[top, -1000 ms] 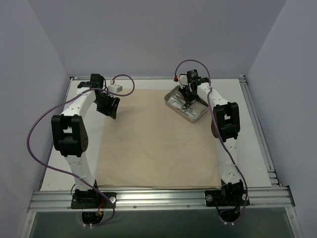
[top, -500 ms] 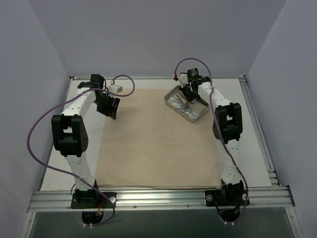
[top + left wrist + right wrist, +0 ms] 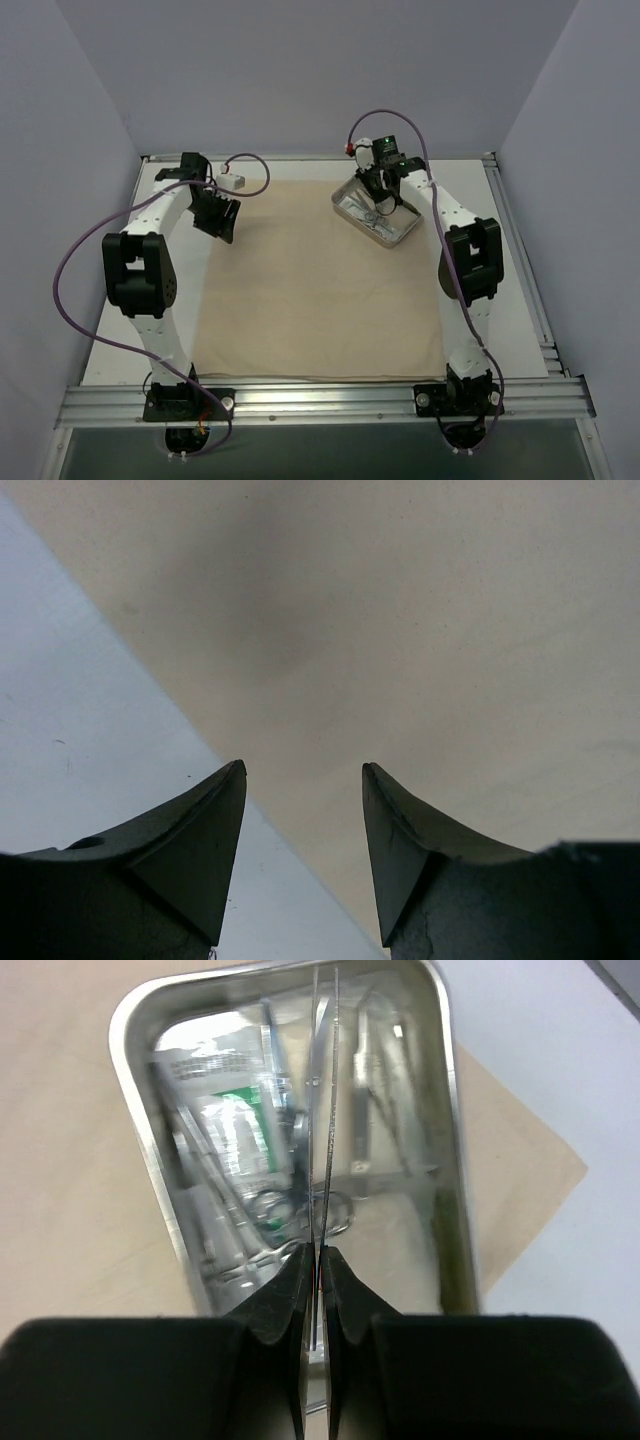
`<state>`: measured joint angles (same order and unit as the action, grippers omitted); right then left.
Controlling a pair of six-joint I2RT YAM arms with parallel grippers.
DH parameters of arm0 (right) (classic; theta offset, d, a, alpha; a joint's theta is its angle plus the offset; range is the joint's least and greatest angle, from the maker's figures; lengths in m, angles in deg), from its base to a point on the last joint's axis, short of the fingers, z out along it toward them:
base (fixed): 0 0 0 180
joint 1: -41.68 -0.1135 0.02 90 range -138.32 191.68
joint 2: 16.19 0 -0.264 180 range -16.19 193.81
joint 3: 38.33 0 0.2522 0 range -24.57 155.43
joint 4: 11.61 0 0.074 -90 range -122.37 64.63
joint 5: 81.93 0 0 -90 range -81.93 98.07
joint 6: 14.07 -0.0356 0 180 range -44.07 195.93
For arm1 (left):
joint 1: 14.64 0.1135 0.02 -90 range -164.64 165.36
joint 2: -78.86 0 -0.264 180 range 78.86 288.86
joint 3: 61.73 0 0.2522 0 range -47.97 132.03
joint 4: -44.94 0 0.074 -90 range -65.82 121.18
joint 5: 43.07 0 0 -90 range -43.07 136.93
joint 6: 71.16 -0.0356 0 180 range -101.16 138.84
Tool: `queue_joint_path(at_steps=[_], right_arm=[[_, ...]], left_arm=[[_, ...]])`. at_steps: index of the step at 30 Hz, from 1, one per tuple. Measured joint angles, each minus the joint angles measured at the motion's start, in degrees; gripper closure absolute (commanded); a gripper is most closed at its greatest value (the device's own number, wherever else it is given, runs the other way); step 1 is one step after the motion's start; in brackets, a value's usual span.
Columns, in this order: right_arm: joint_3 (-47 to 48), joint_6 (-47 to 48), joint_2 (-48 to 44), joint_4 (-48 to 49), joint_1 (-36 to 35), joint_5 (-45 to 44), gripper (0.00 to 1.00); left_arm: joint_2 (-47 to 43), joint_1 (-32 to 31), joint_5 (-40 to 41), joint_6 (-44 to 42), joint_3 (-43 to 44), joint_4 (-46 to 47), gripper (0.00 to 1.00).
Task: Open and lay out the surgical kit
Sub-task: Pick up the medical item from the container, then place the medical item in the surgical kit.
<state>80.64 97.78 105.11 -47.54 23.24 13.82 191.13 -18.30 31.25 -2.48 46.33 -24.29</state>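
The beige cloth wrap point(image 3: 310, 290) lies spread flat on the table. The shiny steel tray point(image 3: 402, 236) sits at the wrap's far right corner. My right gripper point(image 3: 318, 1252) hangs above the tray point(image 3: 128, 1070), shut on the thin metal tweezers point(image 3: 325, 1100), which stick out edge-on past the fingertips. In the tray lie ring-handled clamps point(image 3: 268, 1210), clear packets point(image 3: 232, 1125) and pale gauze point(image 3: 395, 1250). In the top view the right gripper point(image 3: 373, 190) is over the tray's middle. My left gripper point(image 3: 222, 214) is open and holds nothing over the wrap's far left edge point(image 3: 330, 680).
A small white camera sits on my left arm's wrist. Purple cables loop off both arms. Grey walls close in the back and sides. An aluminium rail point(image 3: 320, 398) runs along the near edge.
My right gripper has risen over the tray with the tweezers. The left arm has barely moved.
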Motion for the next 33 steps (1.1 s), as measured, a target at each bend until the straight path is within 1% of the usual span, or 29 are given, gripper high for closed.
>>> queue_joint_path(at_steps=[3, 6, 8, 11, 14, 21, 33], right_arm=[[-8.07, -4.92, -6.6, 5.27, -4.07, -0.66, 1.0], [-15.69, -10.47, -12.44, 11.85, -10.75, -2.21, 1.0], [-20.31, -14.82, -14.6, 16.59, -15.85, -3.08, 1.0], [-24.96, -20.74, -14.34, 21.92, -22.38, -3.26, 1.0], [-26.08, -24.63, -11.58, 23.17, -26.27, -3.87, 1.0], [-26.08, -28.57, -4.52, 24.44, -30.4, -6.49, 1.0], [-25.03, -30.77, -1.11, 26.84, -30.77, -7.02, 1.0]], left_arm=[[-0.76, 0.83, 0.04, 0.68, -1.16, 0.96, 0.41], [-2.27, 2.05, 0.07, 1.46, -2.84, 1.81, 0.41], [-3.78, 2.78, 0.07, 1.88, -4.04, 2.54, 0.41], [-5.7, 3.78, 0.07, 2.49, -5.53, 3.26, 0.41], [-7.04, 4.7, 0.04, 2.84, -6.67, 3.72, 0.41], [-8.31, 7.1, -0.31, 3.17, -8.48, 4.79, 0.41], [-8.31, 7.43, -1.42, 3.17, -9.01, 5.22, 0.41]])
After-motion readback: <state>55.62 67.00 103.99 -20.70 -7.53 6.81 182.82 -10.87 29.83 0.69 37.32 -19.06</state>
